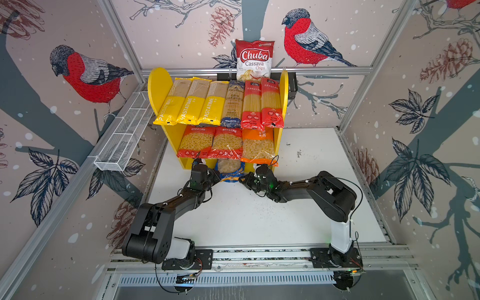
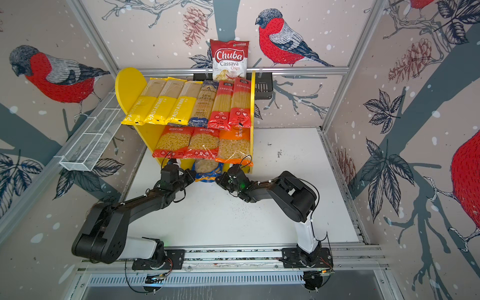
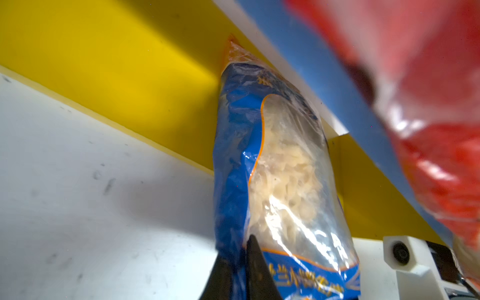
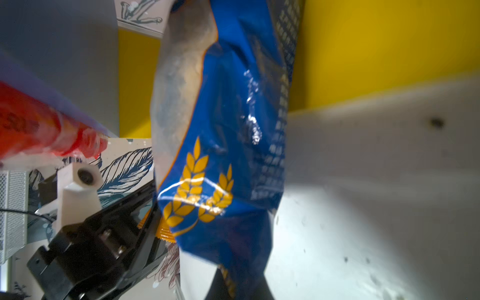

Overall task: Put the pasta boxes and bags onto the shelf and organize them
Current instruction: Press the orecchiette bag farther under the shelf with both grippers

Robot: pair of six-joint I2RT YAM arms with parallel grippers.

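Both top views show the blue bag (image 1: 230,168) half under the shelf (image 1: 159,83), at its six o'clock; the tiers above look full. Left gripper (image 3: 235,250) pinches the bag's nine-o'clock edge narrowly; right gripper (image 4: 239,283) seems clamped at three o'clock, likely keeping the floppy pack level.

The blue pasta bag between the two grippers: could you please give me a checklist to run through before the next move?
1. Left gripper holding the blue pasta bag: ok, its fingers pinch one edge.
2. Right gripper holding it: ok, shut on the opposite edge.
3. Bag on the shelf: not ok, it is beneath the blue lower board, not on it.
4. Free spot on that board: not ok, two red bags and the orange bag span it.
5. Bag clear of the board's underside for pulling out: cannot tell.
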